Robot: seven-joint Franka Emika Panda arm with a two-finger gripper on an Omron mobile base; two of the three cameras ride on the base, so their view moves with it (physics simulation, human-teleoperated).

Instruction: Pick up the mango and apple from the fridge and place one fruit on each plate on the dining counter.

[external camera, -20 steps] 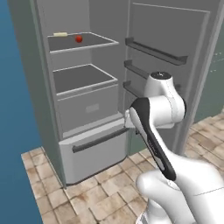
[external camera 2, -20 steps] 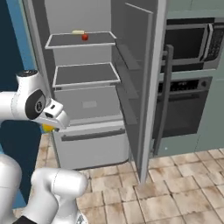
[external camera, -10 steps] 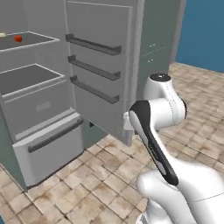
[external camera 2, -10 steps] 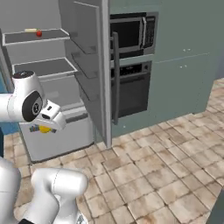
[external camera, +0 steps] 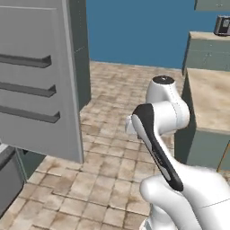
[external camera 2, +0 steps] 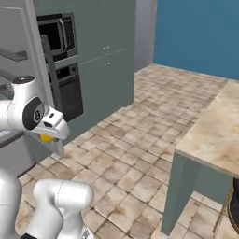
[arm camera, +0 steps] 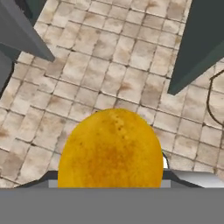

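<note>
My gripper (external camera 2: 47,137) is shut on the mango (arm camera: 111,151), a roundish yellow-orange fruit that bulges at the bottom of the hand view over the tiled floor. A sliver of the mango (external camera 2: 46,138) peeks out under the white hand in the right base view. The fridge door (external camera: 38,81) with its rail shelves stands open at the left. The dining counter (external camera: 212,99) with its beige marbled top (external camera 2: 218,127) lies to the right. The apple and the plates are out of view.
A tall cabinet wall with microwave (external camera 2: 55,33) and oven (external camera 2: 70,88) stands beyond the fridge door. A farther green-cabinet counter (external camera: 207,49) carries an appliance (external camera: 222,24). A dark stool edge (external camera 2: 234,205) shows beside the dining counter. Tiled floor (external camera: 112,134) stretches between fridge and counter.
The base has turned to the right, so the fridge shelves slid out at the left and the dining counter came into view. The mango stays held in the gripper.
</note>
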